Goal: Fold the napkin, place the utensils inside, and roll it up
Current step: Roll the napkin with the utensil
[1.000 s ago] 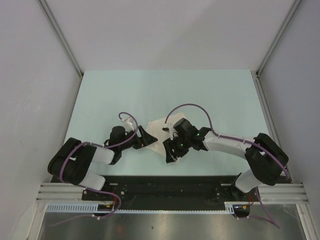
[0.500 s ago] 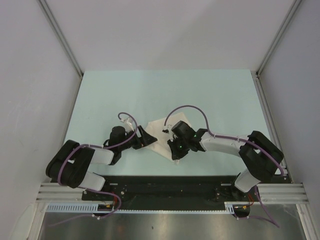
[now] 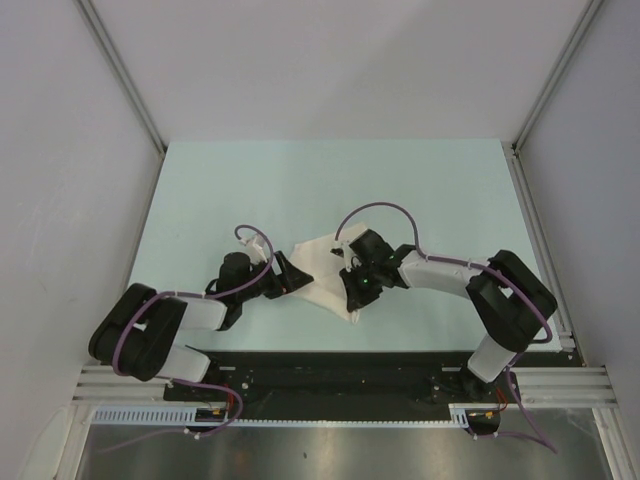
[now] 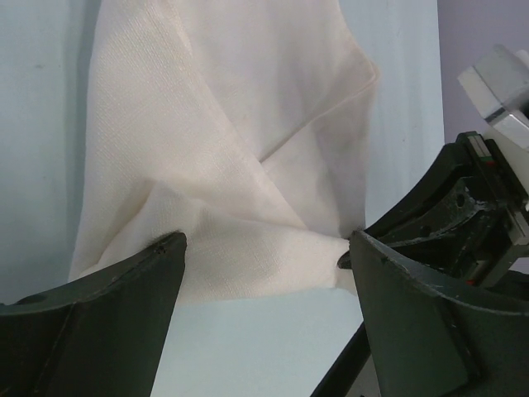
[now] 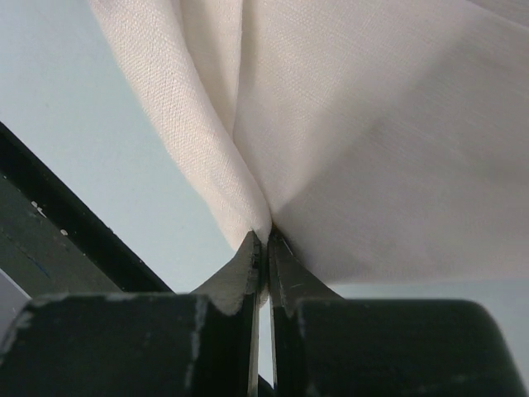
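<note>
One napkin [image 3: 318, 265] edge pinched — right jaws, left jaws wide

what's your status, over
Right gripper shut on napkin, cloth bunched. Left gripper open, jaws astride napkin's edge. Spoon not made out.

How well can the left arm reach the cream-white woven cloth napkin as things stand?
Probably well: the open left gripper straddles the napkin's near edge, nothing between; the right gripper pinches a fold alongside.

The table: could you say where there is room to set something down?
Bare: the table beyond the napkin, and its left and right margins. Crowded: the near middle, where left gripper and right gripper meet the napkin.
</note>
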Robot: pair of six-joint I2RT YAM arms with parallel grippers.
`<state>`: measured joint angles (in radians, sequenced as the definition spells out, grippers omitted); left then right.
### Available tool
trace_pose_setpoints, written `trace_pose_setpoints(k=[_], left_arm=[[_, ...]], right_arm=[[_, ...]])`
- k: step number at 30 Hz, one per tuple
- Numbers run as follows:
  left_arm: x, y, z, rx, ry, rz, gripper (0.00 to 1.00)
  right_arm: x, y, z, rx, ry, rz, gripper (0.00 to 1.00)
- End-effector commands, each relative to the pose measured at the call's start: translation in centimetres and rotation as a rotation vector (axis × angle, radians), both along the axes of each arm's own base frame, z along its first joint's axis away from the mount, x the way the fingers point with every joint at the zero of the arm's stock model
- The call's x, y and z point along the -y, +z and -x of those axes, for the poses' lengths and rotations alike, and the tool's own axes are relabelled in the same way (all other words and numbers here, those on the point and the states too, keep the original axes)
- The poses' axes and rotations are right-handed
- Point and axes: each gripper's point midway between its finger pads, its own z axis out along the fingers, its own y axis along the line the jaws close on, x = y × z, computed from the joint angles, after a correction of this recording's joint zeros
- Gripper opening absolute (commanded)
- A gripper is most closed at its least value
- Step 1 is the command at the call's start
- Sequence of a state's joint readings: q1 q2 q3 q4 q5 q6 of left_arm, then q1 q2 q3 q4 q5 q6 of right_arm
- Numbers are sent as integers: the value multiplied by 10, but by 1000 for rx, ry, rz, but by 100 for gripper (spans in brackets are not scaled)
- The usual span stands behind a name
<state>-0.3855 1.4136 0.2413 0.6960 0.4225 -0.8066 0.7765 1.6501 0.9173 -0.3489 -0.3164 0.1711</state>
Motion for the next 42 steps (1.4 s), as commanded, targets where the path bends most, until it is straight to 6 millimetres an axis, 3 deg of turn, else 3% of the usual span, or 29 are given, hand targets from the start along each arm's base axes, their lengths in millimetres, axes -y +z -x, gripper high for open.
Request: trace_pose_setpoints(k=[1,3,5,6,8,9,11,13,15,17,24,31,34,39,42], left_arm=[[-38,-61,24,-164,86,-213,89],[-39,-63,24,-167,85,-218,89],[-39,-65,24,-170,88,-223,89],[-40,-66,25,-174,86,-227,89],[-39,-66,24,-173,85,-225,89],[-39,-67,25,-176,84,-226,89],[-39,-66,24,-175,84,-223,89],[-38,-65,23,-174,81,-220,89],[-38,-66,23,-174,80,-222,89],[-38,-65,23,-172,79,-224,89],[-37,-64,22,-171,71,-223,89],[-37,-63,24,-169,65,-223,89],[-38,-62,24,-165,70,-225,89],[-37,-61,23,-160,67,-225,89],[-37,-61,24,-162,64,-227,89]], right_arm=[[9,-13,-2,-27,5,44,5],[12,-14,-3,-27,-7,51,6],[14,-10,-4,-22,-19,48,15],[14,-5,-6,-9,-25,40,25],[18,1,-7,-5,-44,39,34],[17,11,-8,14,-48,19,45],[17,21,-4,19,-55,-4,53],[14,40,-1,43,-69,-57,70],[17,49,6,52,-84,-90,78],[22,44,15,24,-119,-99,84],[19,36,38,-33,-159,-176,86],[16,27,27,-28,-205,-169,84],[17,20,21,-38,-234,-156,79],[19,11,15,-42,-267,-126,60],[22,9,11,-47,-292,-124,56]])
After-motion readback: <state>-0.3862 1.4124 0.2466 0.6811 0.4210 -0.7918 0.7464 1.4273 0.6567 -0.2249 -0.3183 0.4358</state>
